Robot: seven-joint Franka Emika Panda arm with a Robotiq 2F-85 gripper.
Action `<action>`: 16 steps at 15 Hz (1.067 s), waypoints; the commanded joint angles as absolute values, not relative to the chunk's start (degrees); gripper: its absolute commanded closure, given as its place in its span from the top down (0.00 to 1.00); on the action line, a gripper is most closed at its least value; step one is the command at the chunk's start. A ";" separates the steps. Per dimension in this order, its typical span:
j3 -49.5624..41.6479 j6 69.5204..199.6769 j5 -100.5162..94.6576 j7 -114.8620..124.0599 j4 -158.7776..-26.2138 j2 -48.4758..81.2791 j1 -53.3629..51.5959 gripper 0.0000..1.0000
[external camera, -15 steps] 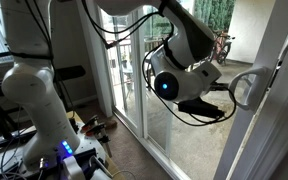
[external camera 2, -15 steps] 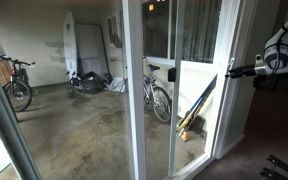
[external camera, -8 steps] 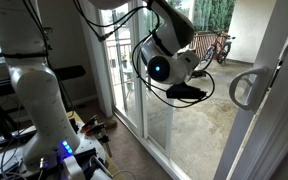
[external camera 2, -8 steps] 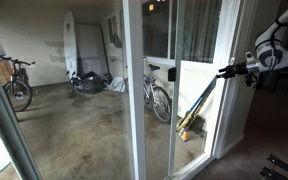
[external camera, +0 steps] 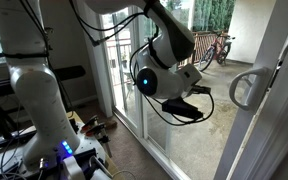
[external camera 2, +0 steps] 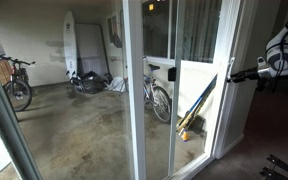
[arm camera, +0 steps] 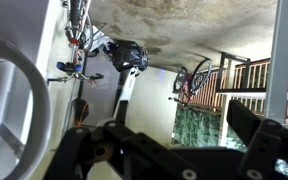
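Note:
My gripper (external camera: 187, 108) hangs in the air beside a sliding glass door, its black fingers pointing toward the glass. It is open and holds nothing; in the wrist view the gripper (arm camera: 169, 138) has its fingers spread wide, with only the patio beyond the glass between them. A grey loop-shaped door handle (external camera: 246, 88) is fixed to the white door frame, apart from the gripper; the door handle (arm camera: 12, 92) sits at the left edge of the wrist view. In an exterior view, the gripper (external camera 2: 234, 75) stands just behind the door's edge. The wrist view is upside down.
The white robot base (external camera: 39, 100) stands on a stand with cables indoors. The white door frame (external camera 2: 134, 90) splits the glass. Outside on the concrete patio are bicycles (external camera 2: 159, 95), a surfboard (external camera 2: 71, 45), bags (external camera 2: 89, 82) and a railing with bikes (arm camera: 194, 82).
The wrist has swung and turned; the gripper has drawn back from the door handle and dropped a little, staying open.

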State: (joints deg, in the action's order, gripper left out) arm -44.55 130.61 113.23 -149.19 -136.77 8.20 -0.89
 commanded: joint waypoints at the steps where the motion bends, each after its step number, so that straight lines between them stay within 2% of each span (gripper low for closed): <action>1: -39.00 131.39 117.39 -146.22 -134.67 9.78 7.38 1.00; 10: -28.86 139.82 122.72 -133.56 -119.47 15.69 14.85 1.00; 16: -26.51 143.60 122.24 -129.55 -113.37 20.92 16.99 1.00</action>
